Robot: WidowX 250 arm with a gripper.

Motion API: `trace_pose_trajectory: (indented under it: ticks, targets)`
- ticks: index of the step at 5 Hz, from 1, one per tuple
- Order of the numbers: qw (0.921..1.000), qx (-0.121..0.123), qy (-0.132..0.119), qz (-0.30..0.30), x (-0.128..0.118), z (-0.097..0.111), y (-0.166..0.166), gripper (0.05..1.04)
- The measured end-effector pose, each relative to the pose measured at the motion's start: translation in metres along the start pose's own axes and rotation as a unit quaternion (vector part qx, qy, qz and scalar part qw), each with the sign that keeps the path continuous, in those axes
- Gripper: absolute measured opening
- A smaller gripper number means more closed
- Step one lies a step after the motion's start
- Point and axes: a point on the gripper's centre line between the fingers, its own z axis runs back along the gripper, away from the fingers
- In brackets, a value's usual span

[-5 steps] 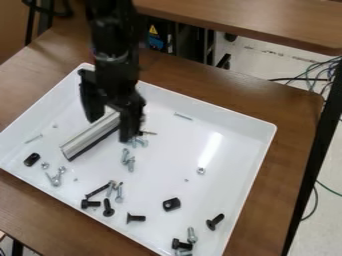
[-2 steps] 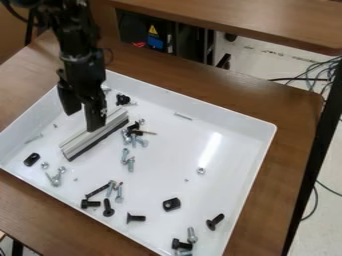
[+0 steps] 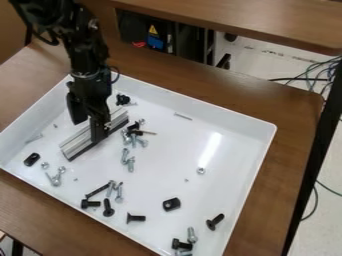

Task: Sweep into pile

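Preparing to sweep, the black metal-and-plastic end effector (image 3: 89, 132) straddles the silver metal bar (image 3: 77, 143), fingers apart; closing should follow

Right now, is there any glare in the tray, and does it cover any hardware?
In the camera view, a bright streak of glare lies on the floor of the white tray, toward the picture's right; it stops short of the nut, and covers no hardware that I can make out; the metal bar has a pale top and a dark lower side.
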Motion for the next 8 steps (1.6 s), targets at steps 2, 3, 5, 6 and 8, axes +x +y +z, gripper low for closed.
trace_pose_trajectory:
  ticks: [2,3,5,6,8]
  targets:
    - [0.9996,0.011,0.011,0.024,0.000,-0.013,0.003,0.960]
    - [0.9993,0.009,0.016,0.033,0.004,-0.018,0.005,0.643]
    - [0.9984,0.020,0.022,0.049,0.008,-0.017,-0.001,0.359]
    - [0.9960,0.020,0.028,0.082,0.004,0.025,-0.029,0.359]
    - [0.9965,-0.016,-0.004,0.082,0.007,0.072,-0.110,0.359]
